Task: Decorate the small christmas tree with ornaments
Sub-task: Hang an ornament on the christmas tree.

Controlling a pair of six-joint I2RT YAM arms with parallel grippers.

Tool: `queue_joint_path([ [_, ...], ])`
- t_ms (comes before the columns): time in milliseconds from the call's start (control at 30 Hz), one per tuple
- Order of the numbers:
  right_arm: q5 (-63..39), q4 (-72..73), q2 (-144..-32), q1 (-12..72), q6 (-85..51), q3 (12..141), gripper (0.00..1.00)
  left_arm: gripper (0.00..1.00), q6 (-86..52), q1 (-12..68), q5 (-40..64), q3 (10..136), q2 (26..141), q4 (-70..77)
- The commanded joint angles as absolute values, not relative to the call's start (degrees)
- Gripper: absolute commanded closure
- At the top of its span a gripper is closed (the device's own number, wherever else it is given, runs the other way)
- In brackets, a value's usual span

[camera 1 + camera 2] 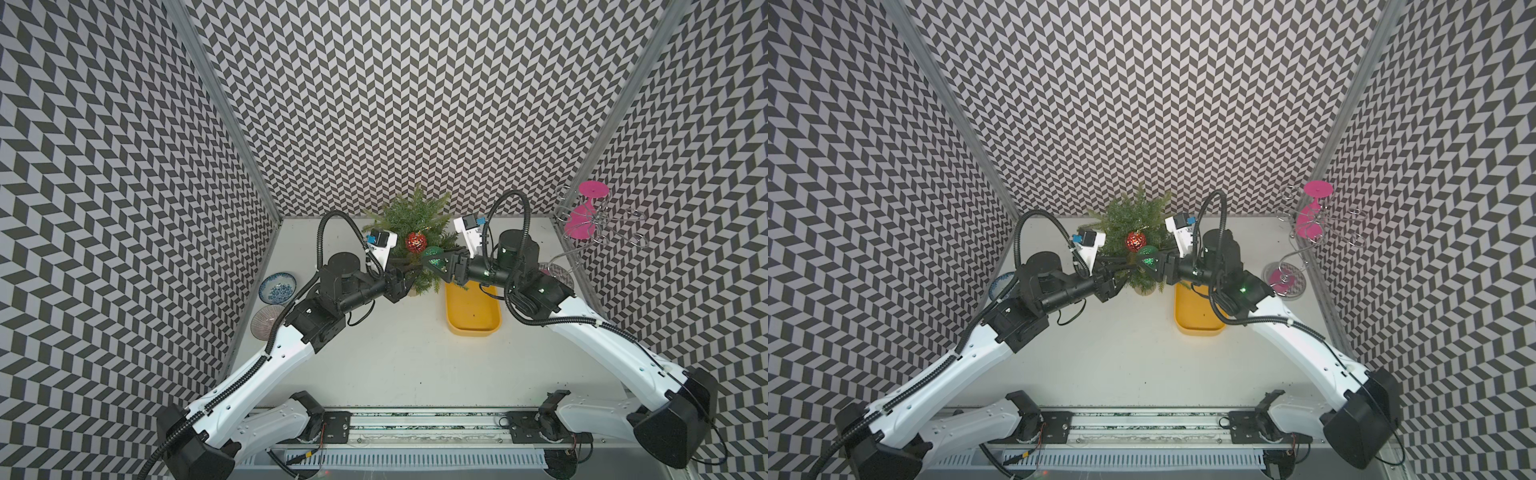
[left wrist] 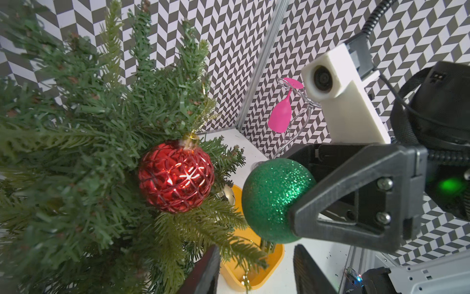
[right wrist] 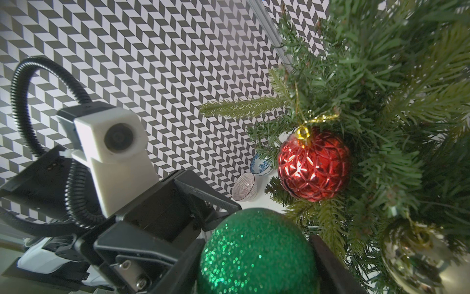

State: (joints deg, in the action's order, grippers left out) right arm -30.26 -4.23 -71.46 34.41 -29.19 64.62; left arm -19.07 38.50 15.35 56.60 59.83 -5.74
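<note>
The small christmas tree point(image 1: 409, 218) point(image 1: 1131, 216) stands at the back middle of the table. A red ornament point(image 1: 415, 242) point(image 2: 176, 178) point(image 3: 313, 165) hangs from a branch by a gold loop. Lower in the branches sits a gold ornament point(image 3: 417, 254), mostly hidden. My right gripper point(image 1: 434, 262) point(image 3: 256, 254) is shut on the green glitter ornament point(image 1: 433, 255) point(image 1: 1148, 257) point(image 2: 274, 198), held against the tree's front right side just below the red one. My left gripper point(image 1: 409, 272) point(image 2: 256, 269) is open at the tree's lower front, a branch tip hanging between its fingers point(image 2: 206, 269).
A yellow tray point(image 1: 473, 320) point(image 2: 254, 280) lies right of the tree's base under the right wrist. Two bowls point(image 1: 277, 286) point(image 1: 266, 318) sit at the table's left edge. A wire rack with a pink wine glass point(image 1: 590, 216) point(image 2: 279, 115) stands at the back right.
</note>
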Motion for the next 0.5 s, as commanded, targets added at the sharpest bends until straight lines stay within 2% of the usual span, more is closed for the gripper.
queue_joint_path([
  [0,-30.76,-0.7,-69.94,34.28,-29.66,64.25,0.39,0.5,-18.12,39.06,13.5,57.62,59.39,-6.52],
  [167,-30.78,-0.39,-69.77,34.28,-29.82,64.07,0.39,0.56,-17.87,39.29,11.86,57.58,60.11,-6.34],
  [300,-30.81,-0.3,-69.58,34.28,-29.97,63.99,0.39,0.69,-17.61,39.36,11.84,57.83,60.51,-6.22],
  [467,-30.89,-0.16,-69.58,34.28,-29.95,63.98,0.39,0.75,-17.49,39.46,11.86,57.66,60.83,-6.31],
])
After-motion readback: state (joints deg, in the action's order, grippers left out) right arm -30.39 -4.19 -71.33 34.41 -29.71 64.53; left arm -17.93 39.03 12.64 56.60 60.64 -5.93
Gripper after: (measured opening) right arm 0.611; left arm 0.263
